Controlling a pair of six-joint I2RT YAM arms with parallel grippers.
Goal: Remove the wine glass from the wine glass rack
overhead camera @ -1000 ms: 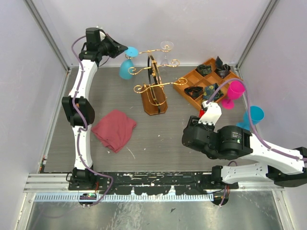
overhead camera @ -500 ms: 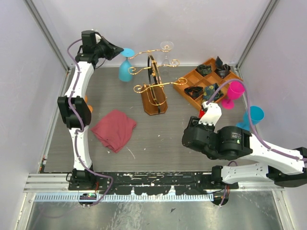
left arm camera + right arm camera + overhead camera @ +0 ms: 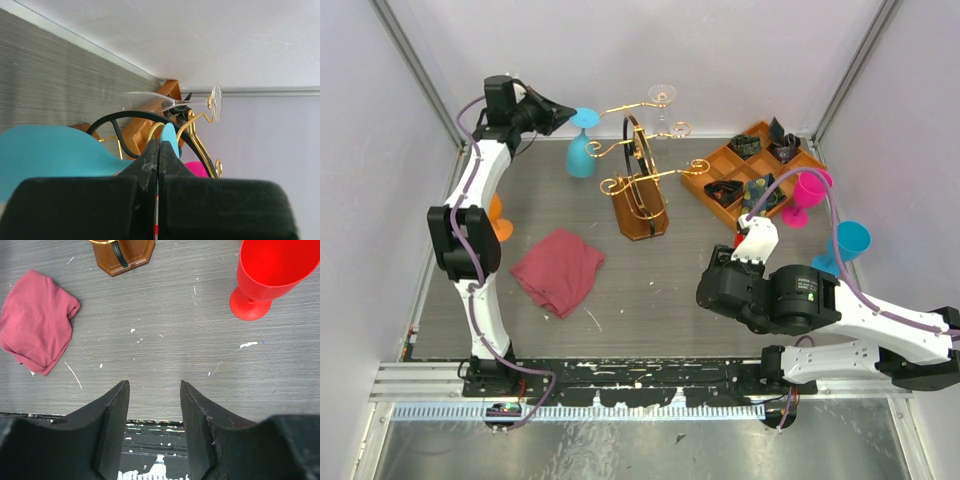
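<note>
The wine glass rack (image 3: 641,190) stands at the back middle, with gold wire arms, a dark hoop and a brown base. My left gripper (image 3: 558,113) is shut on the foot of a blue wine glass (image 3: 582,152) and holds it upside down just left of the rack's left arm tips. I cannot tell if the glass touches the wire. In the left wrist view the shut gripper (image 3: 159,146) has the blue foot (image 3: 168,139) just past it and the bowl (image 3: 50,155) to the left. A clear wine glass (image 3: 663,98) hangs on the rack. My right gripper (image 3: 152,390) is open and empty.
A red cloth (image 3: 558,270) lies front left of the rack. A compartmented wooden tray (image 3: 715,160) sits at the back right. A pink glass (image 3: 807,192) and another blue glass (image 3: 846,243) stand by the right arm. An orange object (image 3: 501,222) lies behind the left arm.
My left gripper has drawn the blue glass to the left, away from the rack's gold arms. The left arm has swung left. The right arm has barely moved.
</note>
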